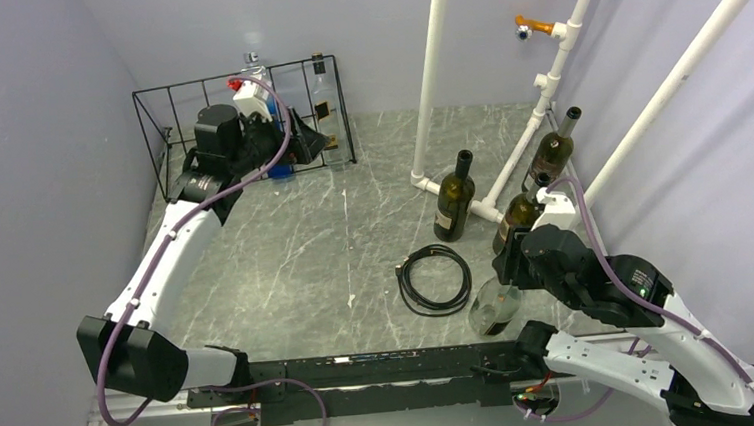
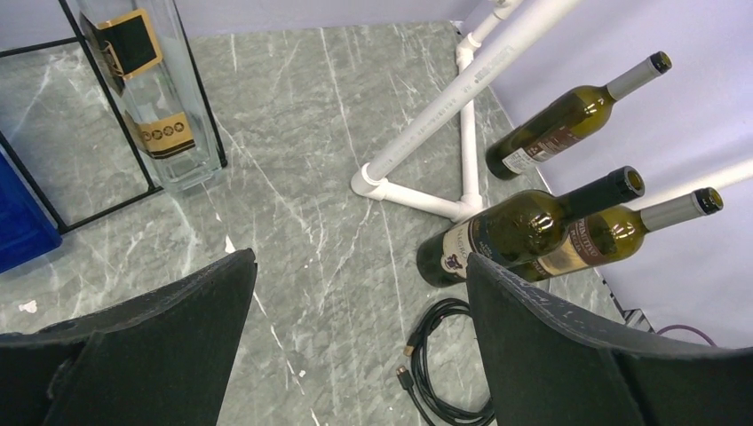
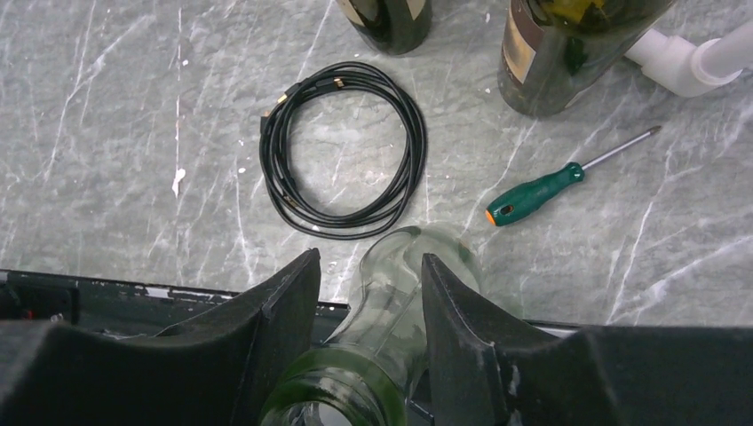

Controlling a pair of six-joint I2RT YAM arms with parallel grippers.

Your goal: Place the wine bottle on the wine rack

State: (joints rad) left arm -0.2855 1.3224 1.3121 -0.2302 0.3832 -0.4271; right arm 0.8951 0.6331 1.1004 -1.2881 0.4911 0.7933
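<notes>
Right gripper (image 3: 371, 266) fills its wrist view: jaws narrow, pinched on the neck of the clear wine bottle (image 3: 391, 306). That bottle stands upright on the table (image 1: 286, 259), on the near side of the white pipe frame (image 1: 431, 79), well short of its foot and close to the arm bases. It's not on the rack.

Pipe frame is the biggest item: its uprights rise from a triangular foot at the table's far right. The black-wire wine rack (image 1: 184, 84) sits well left of the pipe frame in the far-left corner, back grid upright. The left gripper (image 2: 360, 262) is also well left of the pipe frame, at the rack's front, jaws wide with nothing between them.

Three dark bottles (image 1: 454, 203) stand upright around the frame's foot, one just left of it and two on its right side. A square clear bottle (image 2: 146, 98) with a gold-and-black label stands inside the rack, at the end nearest the pipe frame. The black cable coil (image 3: 416, 151) lies flat on the near side of the foot. A green-handled screwdriver (image 3: 537, 191) lies closer to the foot than the coil does.
</notes>
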